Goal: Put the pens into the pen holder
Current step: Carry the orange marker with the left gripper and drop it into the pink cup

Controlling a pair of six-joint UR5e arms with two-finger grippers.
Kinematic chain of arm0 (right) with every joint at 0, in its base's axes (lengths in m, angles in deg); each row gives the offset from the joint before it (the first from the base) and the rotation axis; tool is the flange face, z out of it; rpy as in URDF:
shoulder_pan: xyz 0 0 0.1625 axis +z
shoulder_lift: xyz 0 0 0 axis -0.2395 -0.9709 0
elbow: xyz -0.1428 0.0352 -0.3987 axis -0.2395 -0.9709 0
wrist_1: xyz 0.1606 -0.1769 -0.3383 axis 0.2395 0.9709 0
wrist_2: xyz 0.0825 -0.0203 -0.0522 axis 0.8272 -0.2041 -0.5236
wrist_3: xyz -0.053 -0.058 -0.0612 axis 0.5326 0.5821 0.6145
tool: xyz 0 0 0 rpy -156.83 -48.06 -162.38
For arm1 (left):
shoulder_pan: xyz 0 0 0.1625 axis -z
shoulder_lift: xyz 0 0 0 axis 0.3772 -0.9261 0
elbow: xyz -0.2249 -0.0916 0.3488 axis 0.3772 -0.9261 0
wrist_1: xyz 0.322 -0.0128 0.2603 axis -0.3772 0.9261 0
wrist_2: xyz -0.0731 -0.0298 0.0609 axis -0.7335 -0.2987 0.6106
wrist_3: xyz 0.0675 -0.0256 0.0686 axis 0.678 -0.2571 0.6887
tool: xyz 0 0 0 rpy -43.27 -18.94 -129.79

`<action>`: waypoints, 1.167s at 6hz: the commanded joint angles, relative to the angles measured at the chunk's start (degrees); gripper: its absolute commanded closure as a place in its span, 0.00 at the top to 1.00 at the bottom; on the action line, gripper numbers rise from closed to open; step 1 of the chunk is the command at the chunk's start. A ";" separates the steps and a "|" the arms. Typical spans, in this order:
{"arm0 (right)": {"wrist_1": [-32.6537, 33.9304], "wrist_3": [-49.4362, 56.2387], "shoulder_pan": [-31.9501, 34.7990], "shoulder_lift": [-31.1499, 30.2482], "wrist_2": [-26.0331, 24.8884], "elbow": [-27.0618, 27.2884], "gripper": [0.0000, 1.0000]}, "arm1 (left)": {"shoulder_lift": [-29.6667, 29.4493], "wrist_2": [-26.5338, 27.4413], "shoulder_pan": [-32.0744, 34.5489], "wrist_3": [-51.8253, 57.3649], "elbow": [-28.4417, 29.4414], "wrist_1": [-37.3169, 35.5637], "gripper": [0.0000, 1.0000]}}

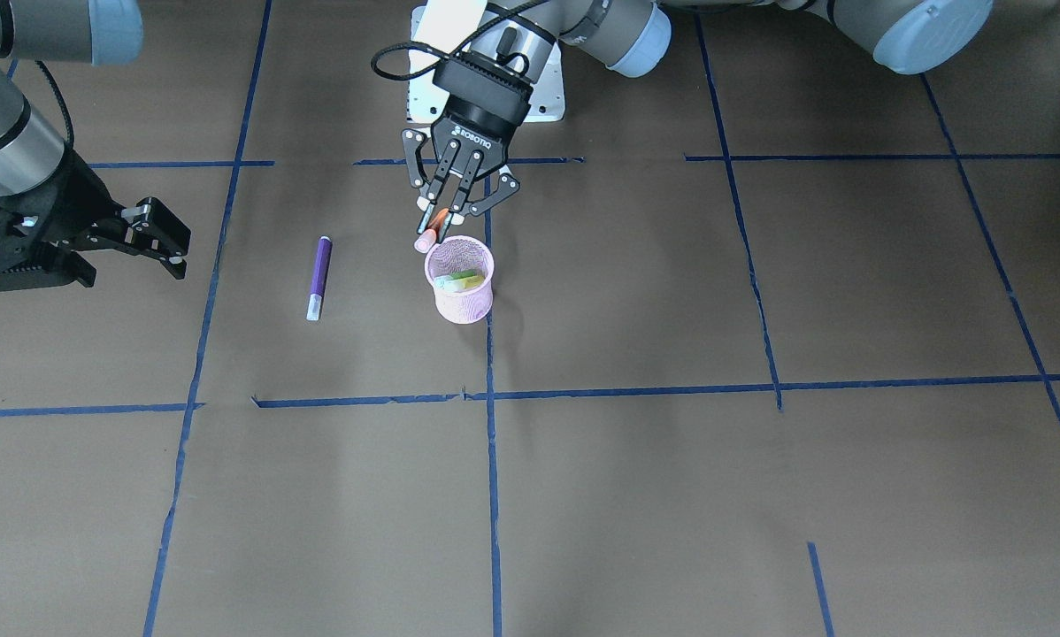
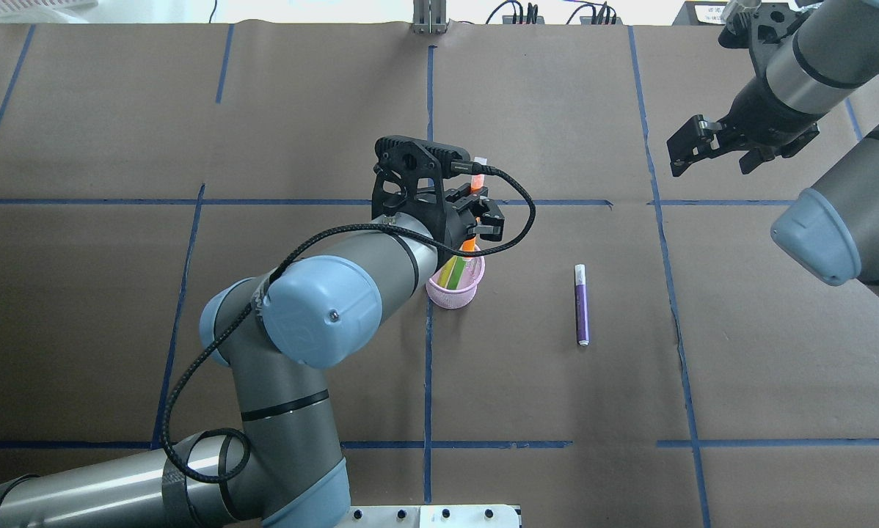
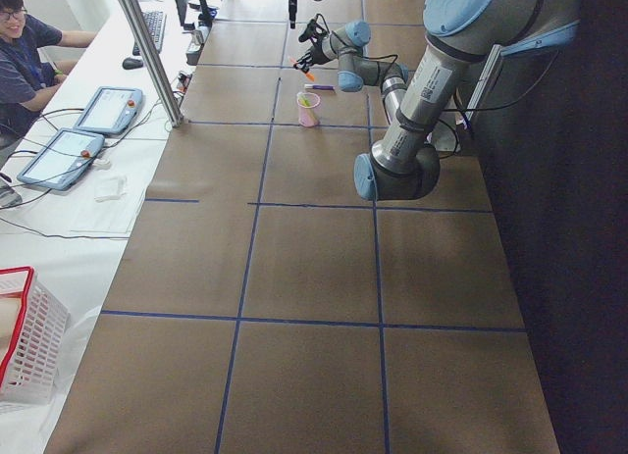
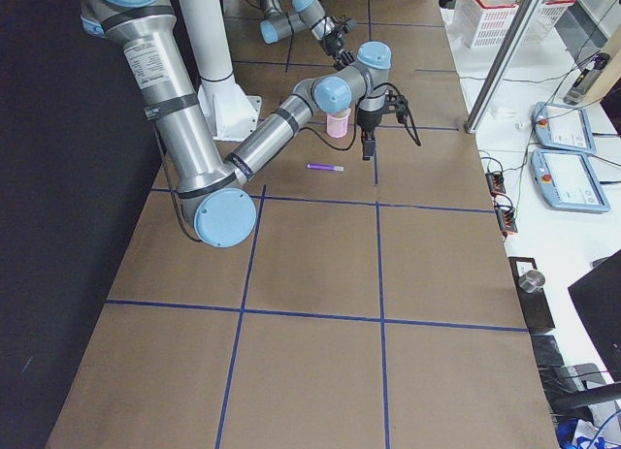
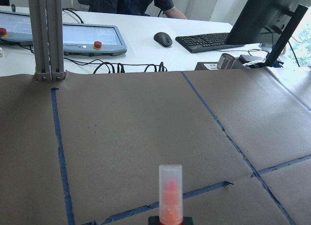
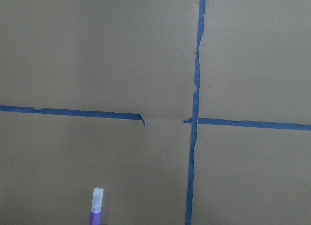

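The pink mesh pen holder point(image 1: 461, 299) point(image 2: 450, 297) stands near the table's middle with a green pen point(image 1: 461, 281) point(image 2: 454, 273) lying slanted inside. My left gripper point(image 1: 437, 221) point(image 2: 476, 231) hangs well above its rim on the far side. It is shut on the orange pen point(image 1: 435, 228) point(image 5: 170, 196), which is tilted with its pale cap pointing away from the robot. The purple pen point(image 1: 319, 276) point(image 2: 581, 304) point(image 6: 96, 208) lies flat on the paper toward the robot's right of the cup. My right gripper point(image 1: 154, 234) point(image 2: 704, 147) hovers open and empty, well beyond the purple pen.
Blue tape lines point(image 1: 491, 398) divide the brown paper table cover into squares. Past the far edge a desk carries tablets point(image 5: 92, 38), a keyboard point(image 5: 209, 40) and a mouse, with a person seated there point(image 3: 20, 52). A white basket point(image 3: 29, 341) sits off the table's left end.
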 commanded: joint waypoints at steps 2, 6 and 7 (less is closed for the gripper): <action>0.00 -0.12 0.00 -0.13 -0.08 0.00 1.00 | 3.17 10.05 -2.60 -16.40 0.72 1.11 0.08; 0.00 -0.04 0.00 -0.13 -0.25 0.00 1.00 | 3.09 14.83 -4.54 -21.87 7.40 1.28 0.08; 0.00 -0.04 -0.09 -0.13 -0.25 0.00 1.00 | 3.09 15.87 -5.42 -21.96 7.84 1.37 0.09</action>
